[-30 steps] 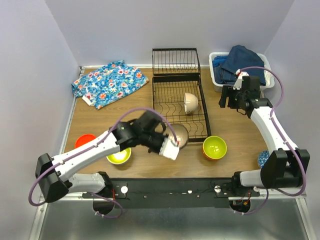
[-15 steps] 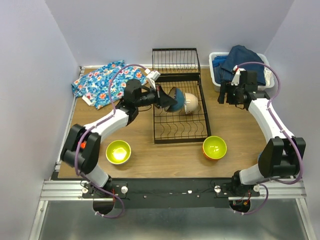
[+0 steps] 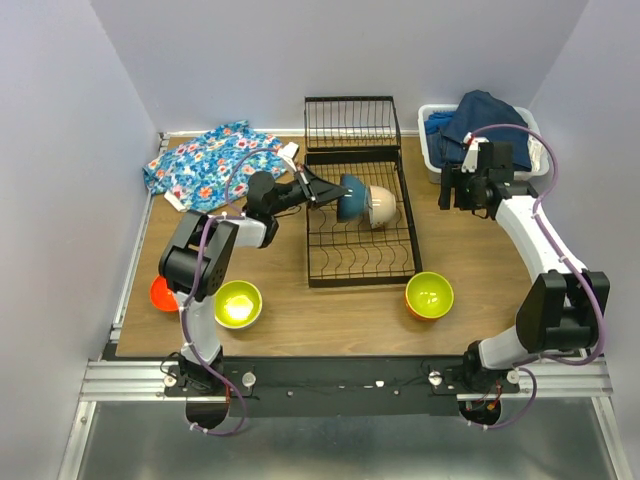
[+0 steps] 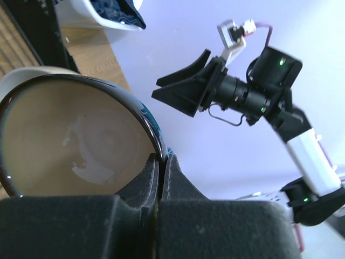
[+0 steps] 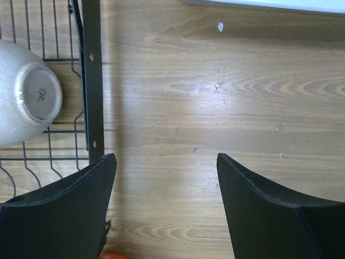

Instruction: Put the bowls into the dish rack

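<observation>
Left gripper (image 4: 161, 162) — jaws clamped on the rim of the dark blue bowl (image 3: 350, 197), held on edge inside the dish rack (image 3: 360, 262), with the beige bowl (image 3: 381, 205) just beyond the fingertips. Right gripper (image 5: 166, 159) — jaws apart, holding nothing, with the rack's edge just beside one finger.

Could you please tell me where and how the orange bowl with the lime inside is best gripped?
Probably by its rim, from straight above: the orange bowl sits upright on the table, mouth up, so its thin wall can be pinched inside and out.
</observation>
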You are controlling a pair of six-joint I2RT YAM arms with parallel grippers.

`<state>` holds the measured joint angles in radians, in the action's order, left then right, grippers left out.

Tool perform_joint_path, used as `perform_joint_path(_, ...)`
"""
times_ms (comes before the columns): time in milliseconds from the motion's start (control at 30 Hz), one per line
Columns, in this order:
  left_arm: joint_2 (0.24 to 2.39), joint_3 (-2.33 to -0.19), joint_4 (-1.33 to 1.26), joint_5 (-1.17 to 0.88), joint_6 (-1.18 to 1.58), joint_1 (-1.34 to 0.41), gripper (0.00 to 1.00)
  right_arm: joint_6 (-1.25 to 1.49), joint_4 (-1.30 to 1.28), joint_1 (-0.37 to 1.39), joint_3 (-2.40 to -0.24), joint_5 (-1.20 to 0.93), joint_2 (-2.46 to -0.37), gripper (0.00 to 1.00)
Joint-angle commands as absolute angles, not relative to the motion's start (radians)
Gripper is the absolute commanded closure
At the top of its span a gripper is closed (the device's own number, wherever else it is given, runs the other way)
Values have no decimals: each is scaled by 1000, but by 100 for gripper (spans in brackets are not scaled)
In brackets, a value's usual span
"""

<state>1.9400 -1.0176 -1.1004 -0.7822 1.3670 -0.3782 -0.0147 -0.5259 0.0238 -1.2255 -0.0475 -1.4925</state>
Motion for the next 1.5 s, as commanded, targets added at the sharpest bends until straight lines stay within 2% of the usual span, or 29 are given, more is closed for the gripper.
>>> perform_joint_path(0,1970,-982,-1443,-723,1575,-368,100,-44,-572,17,-1253,-18,-1525,17)
perform_joint_path(133,2041,-1000,-1511,-707,1626,-368,100,-52,-571,15,-1261,-15,-1537,17)
perform_joint_path(800,2197,-1101,-1491,-640,1746,-408,100,-46,-575,15,-1243,-35,-1565,17)
perform_joint_path(1467,2390,-1224,-1672,-566,1937,-449,100,-61,-577,38,-1230,-34,-1595,17)
